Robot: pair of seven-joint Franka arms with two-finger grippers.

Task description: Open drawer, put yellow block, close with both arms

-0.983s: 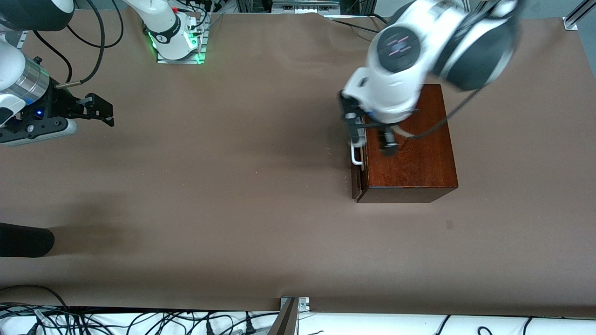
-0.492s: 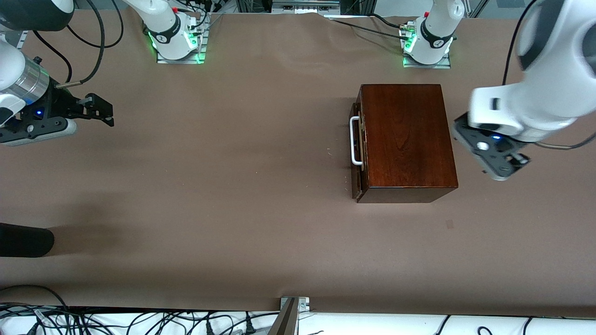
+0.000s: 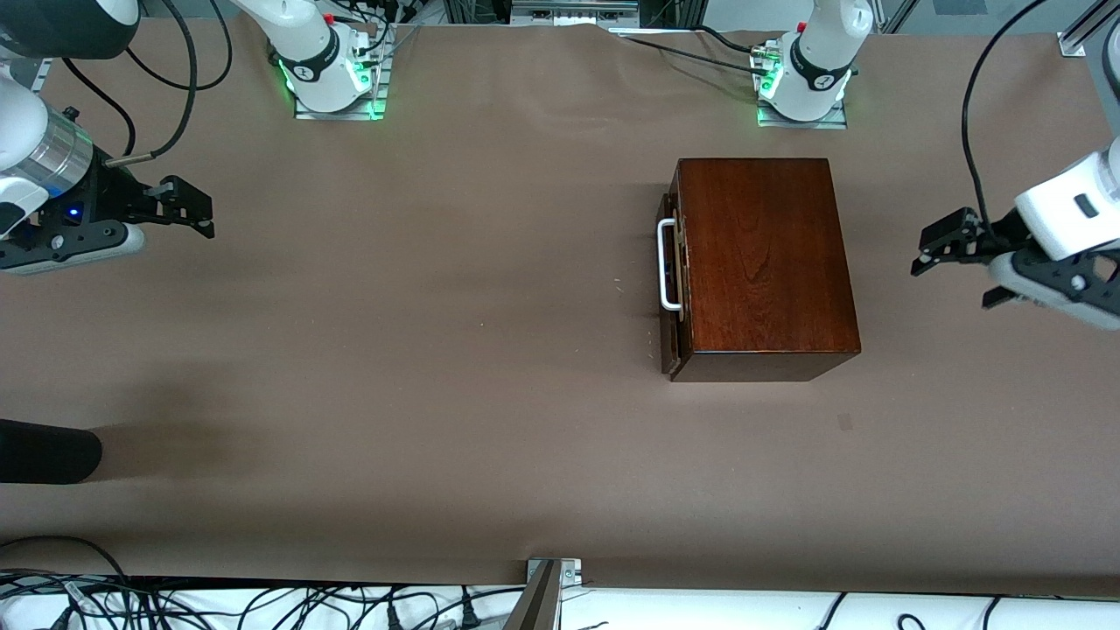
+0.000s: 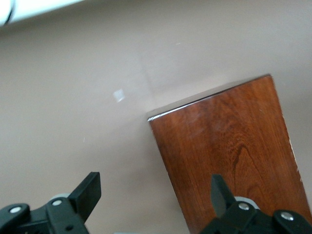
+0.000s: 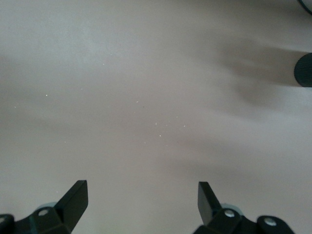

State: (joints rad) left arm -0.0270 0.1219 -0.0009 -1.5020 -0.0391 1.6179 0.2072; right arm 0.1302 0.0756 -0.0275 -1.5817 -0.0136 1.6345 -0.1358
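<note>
The dark reddish-brown wooden box (image 3: 761, 262) stands on the brown table toward the left arm's end. Its drawer (image 3: 672, 271) looks shut, with the white bar handle (image 3: 668, 265) on the front that faces the right arm's end. The yellow block is not in view. My left gripper (image 3: 954, 280) is open and empty above the table, beside the box's back end; its wrist view shows the gripper (image 4: 155, 187) with the box top (image 4: 234, 151) ahead. My right gripper (image 3: 208, 214) is open and empty, waiting at the right arm's end over bare table (image 5: 141, 191).
A black cylinder (image 3: 48, 451) juts in at the right arm's end, nearer the front camera; it also shows in the right wrist view (image 5: 304, 69). Green-lit arm bases (image 3: 337, 70) (image 3: 801, 83) stand along the top. Cables lie along the table's front edge.
My left arm has swung from over the drawer handle, across the box, out to the left arm's end of the table. The box, drawer and right arm have not moved.
</note>
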